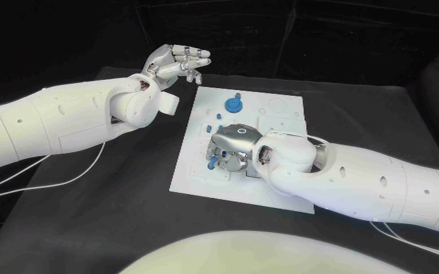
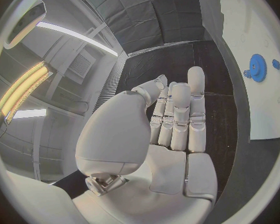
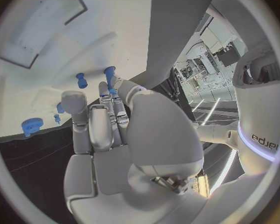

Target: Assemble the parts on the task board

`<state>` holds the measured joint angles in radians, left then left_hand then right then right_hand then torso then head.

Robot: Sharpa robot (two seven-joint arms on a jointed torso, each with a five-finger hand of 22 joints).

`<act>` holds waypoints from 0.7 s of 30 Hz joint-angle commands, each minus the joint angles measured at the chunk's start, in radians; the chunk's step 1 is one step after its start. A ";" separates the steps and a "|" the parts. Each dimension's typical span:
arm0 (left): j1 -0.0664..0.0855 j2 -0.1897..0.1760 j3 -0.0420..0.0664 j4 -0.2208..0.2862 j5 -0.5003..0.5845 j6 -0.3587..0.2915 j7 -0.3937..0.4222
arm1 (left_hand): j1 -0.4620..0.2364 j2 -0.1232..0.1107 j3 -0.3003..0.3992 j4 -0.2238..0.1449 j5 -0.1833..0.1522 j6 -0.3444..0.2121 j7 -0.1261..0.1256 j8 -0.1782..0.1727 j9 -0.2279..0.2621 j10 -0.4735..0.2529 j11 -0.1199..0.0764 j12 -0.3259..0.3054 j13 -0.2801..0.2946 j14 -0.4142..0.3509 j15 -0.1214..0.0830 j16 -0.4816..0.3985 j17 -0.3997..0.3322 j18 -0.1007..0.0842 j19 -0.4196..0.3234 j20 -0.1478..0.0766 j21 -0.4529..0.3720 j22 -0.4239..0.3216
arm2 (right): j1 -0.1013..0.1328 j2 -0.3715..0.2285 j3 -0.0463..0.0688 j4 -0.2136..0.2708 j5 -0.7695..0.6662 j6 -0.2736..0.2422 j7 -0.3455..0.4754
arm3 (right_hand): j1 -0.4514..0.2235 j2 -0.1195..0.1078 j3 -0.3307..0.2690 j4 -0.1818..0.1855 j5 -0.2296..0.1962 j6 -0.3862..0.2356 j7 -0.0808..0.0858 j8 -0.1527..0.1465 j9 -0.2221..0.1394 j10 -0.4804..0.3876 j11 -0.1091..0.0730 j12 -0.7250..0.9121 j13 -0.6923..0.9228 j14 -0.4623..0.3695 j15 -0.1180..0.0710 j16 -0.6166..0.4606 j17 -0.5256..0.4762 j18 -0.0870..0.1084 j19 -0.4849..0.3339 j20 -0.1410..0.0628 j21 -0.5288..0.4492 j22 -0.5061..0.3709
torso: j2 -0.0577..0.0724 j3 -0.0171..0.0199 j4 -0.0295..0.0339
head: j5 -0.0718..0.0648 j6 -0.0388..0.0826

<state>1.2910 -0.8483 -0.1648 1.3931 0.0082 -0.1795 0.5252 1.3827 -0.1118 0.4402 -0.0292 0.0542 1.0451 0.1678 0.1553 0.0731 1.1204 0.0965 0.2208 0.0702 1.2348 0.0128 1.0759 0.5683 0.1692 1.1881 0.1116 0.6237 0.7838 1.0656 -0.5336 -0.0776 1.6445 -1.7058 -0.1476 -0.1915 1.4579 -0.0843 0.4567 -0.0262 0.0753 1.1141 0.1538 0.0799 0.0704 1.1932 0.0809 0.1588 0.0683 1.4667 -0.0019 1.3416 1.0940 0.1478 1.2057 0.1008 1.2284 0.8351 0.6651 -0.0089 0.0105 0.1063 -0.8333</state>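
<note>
The left hand (image 1: 178, 63) hangs in the air just beyond the board's (image 1: 283, 112) far left corner, holding nothing, its fingers (image 2: 180, 114) partly bent and close together, thumb apart. The board lies at the table's (image 1: 110, 223) middle. On it near the far edge sits a blue gear (image 1: 235, 104), with small blue pegs (image 1: 219, 129) nearer the middle. The right hand (image 1: 236, 147) rests over the board's near left part, fingers bent down among the pegs; a blue peg (image 3: 109, 77) stands at its fingertips, but I cannot tell whether it is grasped.
</note>
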 commanded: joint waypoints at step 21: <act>0.002 0.000 0.001 0.002 0.002 0.008 0.003 | 0.003 0.004 -0.001 -0.004 0.003 -0.002 0.007 -0.001 -0.002 -0.004 0.006 -0.007 0.000 -0.002 0.002 -0.004 0.001 0.014 0.000 0.002 -0.006 -0.001 | -0.002 0.008 -0.032 -0.008 0.003 -0.086 0.012 | -0.076 -0.056 -0.019 0.002 0.004 -0.196 0.023 -0.020 -0.007 -0.191 0.040 -0.092 -0.005 -0.014 0.031 -0.084 -0.136 0.022 -0.127 0.030 -0.120 -0.200 | 0.000 0.0004 0.0004 | -0.001 0.005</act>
<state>1.2912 -0.8483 -0.1648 1.3936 0.0082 -0.1795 0.5247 1.3827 -0.1118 0.4402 -0.0292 0.0542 1.0452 0.1678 0.1553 0.0731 1.1204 0.0965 0.2208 0.0702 1.2348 0.0128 1.0759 0.5682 0.1691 1.1881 0.1115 0.6237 0.7839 1.0625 -0.5235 -0.1094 1.6337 -1.7105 -0.1811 -0.1917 1.3891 -0.1395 0.4459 -0.0227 0.0759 0.9327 0.1766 0.0619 0.0624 1.0176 0.1191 0.0694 0.0618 1.4543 0.0252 1.2651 0.9690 0.1488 1.0874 0.1288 1.1188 0.6507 0.6656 -0.0091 0.0105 0.1066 -0.8288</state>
